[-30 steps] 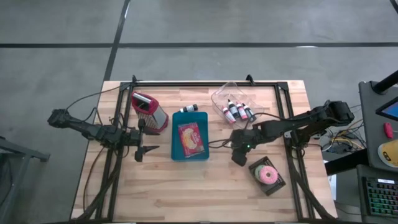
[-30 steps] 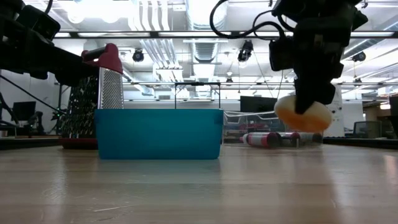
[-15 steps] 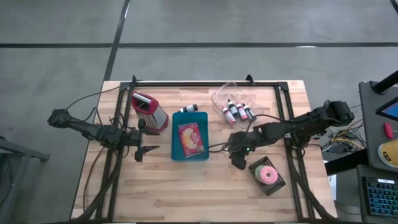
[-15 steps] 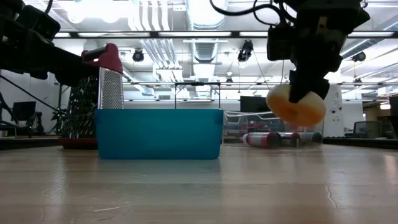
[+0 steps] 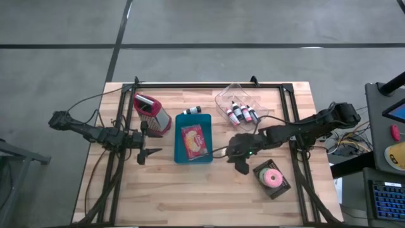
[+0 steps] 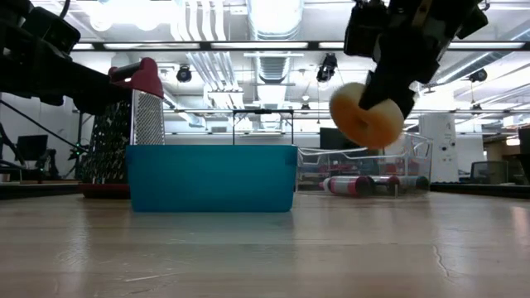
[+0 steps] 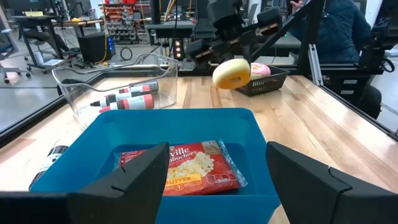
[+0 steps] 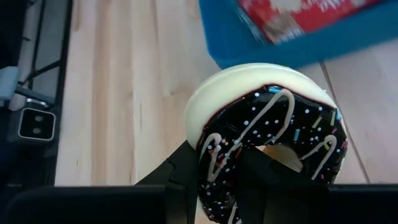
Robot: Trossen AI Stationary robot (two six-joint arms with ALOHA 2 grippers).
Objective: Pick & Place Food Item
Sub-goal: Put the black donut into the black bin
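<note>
On my overhead feed I see a red-topped grater (image 5: 152, 113) standing upright on the counter (image 5: 190, 196), near its far left part. A small dark bottle (image 5: 192, 111) lies between the grater and a clear container (image 5: 237, 101) holding four bottles (image 5: 242, 113). Beyond the counter, my left wrist feed shows a person in a dark jacket (image 7: 339, 28), seated among desks and cables.
</note>
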